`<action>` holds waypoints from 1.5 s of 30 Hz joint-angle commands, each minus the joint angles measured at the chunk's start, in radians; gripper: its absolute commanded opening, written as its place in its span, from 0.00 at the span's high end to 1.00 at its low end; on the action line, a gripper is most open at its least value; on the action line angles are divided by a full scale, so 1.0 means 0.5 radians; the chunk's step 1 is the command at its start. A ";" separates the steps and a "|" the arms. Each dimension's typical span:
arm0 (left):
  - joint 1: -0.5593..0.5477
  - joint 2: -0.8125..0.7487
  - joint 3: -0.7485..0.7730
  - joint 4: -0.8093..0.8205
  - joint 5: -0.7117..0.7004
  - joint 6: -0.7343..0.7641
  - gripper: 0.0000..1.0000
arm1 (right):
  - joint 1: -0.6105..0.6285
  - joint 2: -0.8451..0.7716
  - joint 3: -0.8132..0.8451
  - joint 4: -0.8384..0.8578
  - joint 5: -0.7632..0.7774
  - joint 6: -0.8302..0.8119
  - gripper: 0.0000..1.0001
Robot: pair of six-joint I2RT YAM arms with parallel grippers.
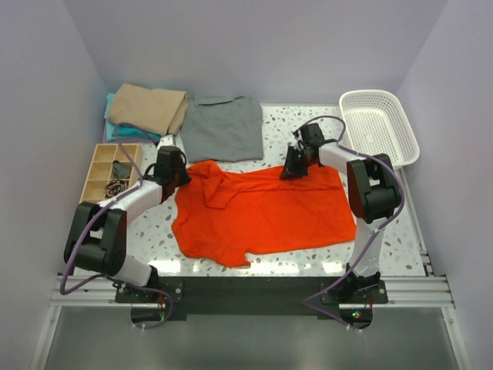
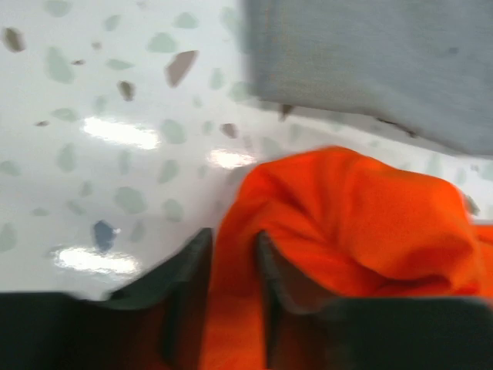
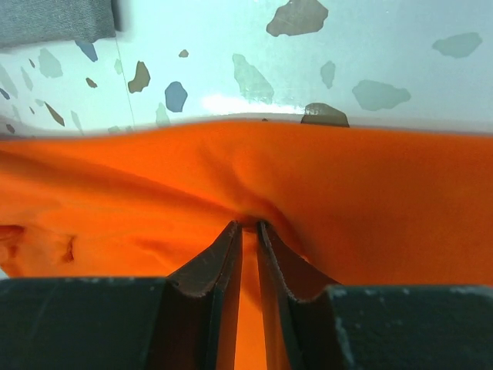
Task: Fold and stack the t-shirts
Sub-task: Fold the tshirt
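The bright orange-red soft cloth t-shirt (image 1: 266, 216) lies spread on the speckled white table (image 1: 281, 123). The right gripper (image 3: 248, 228) pinches its far hem at one o'clock, jaws nearly closed. The left gripper (image 2: 233, 250), blurred, seems clamped on bunched cloth at ten o'clock. Lift both evenly, hem taut, folding toward six.

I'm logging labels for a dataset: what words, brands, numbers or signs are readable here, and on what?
None: no readable text shows on the orange-red t-shirt, the grey t-shirt, the tan t-shirt, the white basket or the wooden tray.

Soft matt orange t-shirt (image 1: 262, 212), glossy tabletop (image 1: 279, 129)
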 commanded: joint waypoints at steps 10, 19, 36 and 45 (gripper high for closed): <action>0.117 -0.037 0.086 0.069 0.138 0.002 0.27 | -0.011 0.099 -0.138 -0.172 0.403 -0.101 0.74; -0.214 0.092 0.368 0.098 0.351 0.156 0.33 | -0.014 0.114 -0.132 -0.166 0.370 -0.101 0.74; -0.386 0.469 0.571 0.046 0.219 0.128 0.41 | -0.014 0.126 -0.129 -0.175 0.364 -0.119 0.73; -0.411 0.512 0.589 -0.077 0.201 0.113 0.59 | -0.014 0.129 -0.129 -0.169 0.376 -0.113 0.72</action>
